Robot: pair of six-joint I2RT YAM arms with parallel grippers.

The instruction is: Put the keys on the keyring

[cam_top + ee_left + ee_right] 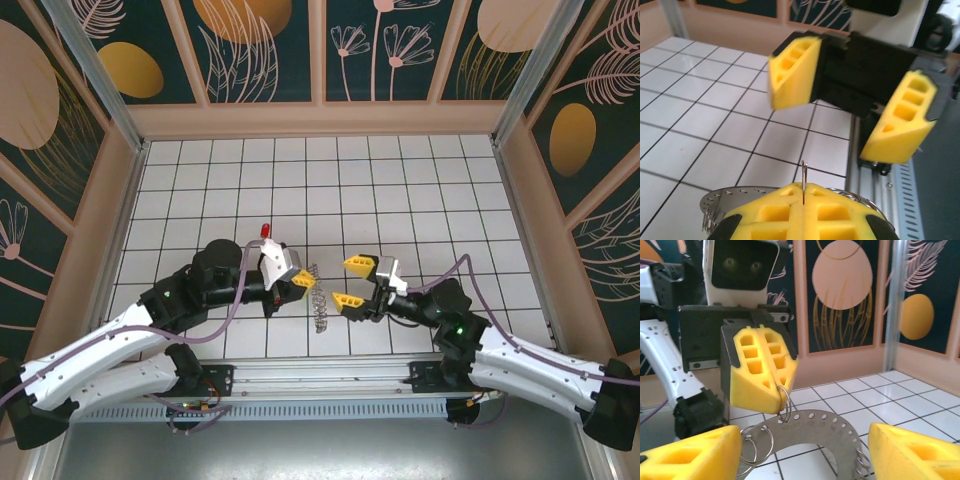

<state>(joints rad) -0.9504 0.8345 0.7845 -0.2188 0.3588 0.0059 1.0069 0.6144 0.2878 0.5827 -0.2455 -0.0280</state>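
Top external: 1 key (pixel 265 230), 1 keyring (pixel 319 296) in left hand (pixel 302 283), right hand (pixel 352 282) agape.

White tile table (pixel 400 190), black grid lines — small red-headed key (pixel 265 231) lying left of centre

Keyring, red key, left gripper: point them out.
keyring (pixel 812 432), right wrist view, grey plate face.
red key (pixel 265 229), top view, red head.
left gripper (pixel 299 284), top view, between shut jaws.
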